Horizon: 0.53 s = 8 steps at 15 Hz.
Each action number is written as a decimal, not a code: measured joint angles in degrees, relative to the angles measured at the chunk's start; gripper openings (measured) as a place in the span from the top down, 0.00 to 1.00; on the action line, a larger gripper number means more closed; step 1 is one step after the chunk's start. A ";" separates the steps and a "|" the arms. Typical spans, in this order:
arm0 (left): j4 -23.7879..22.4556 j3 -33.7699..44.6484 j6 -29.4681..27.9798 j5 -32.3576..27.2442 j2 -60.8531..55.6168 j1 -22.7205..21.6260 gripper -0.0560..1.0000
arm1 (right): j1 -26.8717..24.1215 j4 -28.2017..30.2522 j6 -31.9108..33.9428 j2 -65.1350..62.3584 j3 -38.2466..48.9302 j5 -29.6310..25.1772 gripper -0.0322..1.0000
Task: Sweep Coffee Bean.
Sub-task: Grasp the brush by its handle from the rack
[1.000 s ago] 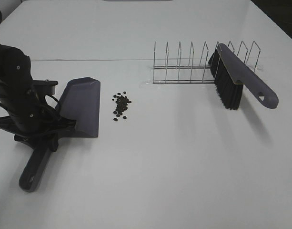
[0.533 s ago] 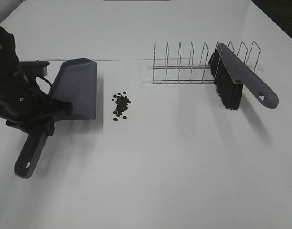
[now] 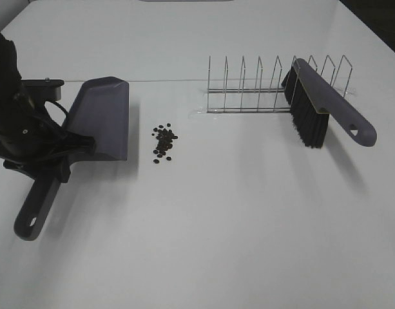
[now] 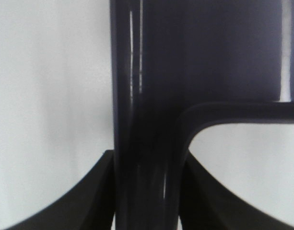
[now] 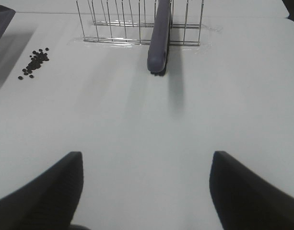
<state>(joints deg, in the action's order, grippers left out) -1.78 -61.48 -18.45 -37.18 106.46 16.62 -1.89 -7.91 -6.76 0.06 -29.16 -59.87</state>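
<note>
Coffee bean (image 3: 163, 143) cluster is seen loose on the table (image 3: 236, 219), near the dustpan (image 3: 105, 122) lip; nothing is swept yet. Dustpan handle is clamped by the left gripper (image 4: 147, 191). Brush (image 3: 323, 109) is parked in the wire rack (image 3: 249, 90), ungrasped. Right gripper (image 5: 146, 191) is held spread, empty. Sweeping is judged not started.

Bare bench (image 3: 249, 225) in front and through the middle, with obstacles on the left and at the back right.
The dustpan (image 3: 107, 119), gripped by its handle in the left pincer (image 4: 147, 191), closes off the left side of the coffee beans (image 3: 163, 141), leaving a narrow gap. The wire rack (image 3: 249, 87), with the brush (image 3: 313, 109) leaning in it, blocks the back right. The beans' near and right sides are open.
</note>
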 joint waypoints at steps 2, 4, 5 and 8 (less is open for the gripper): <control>-0.23 0.00 0.00 0.00 0.00 0.00 0.61 | 0.00 1.03 0.06 4.58 -1.66 6.07 0.29; -0.29 0.00 0.00 0.00 0.00 0.00 0.61 | 0.00 1.72 0.06 10.31 -3.32 12.32 0.29; -0.29 0.00 0.00 0.00 0.00 0.00 0.61 | 0.00 1.66 0.06 20.68 -6.13 17.30 0.29; -0.29 0.00 0.00 0.00 0.00 0.00 0.61 | 0.00 1.38 0.06 38.85 -15.47 18.16 0.29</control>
<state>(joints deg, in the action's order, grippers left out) -2.06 -61.48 -18.45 -37.18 106.46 16.62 -1.89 -6.53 -6.70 38.90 -44.63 -41.71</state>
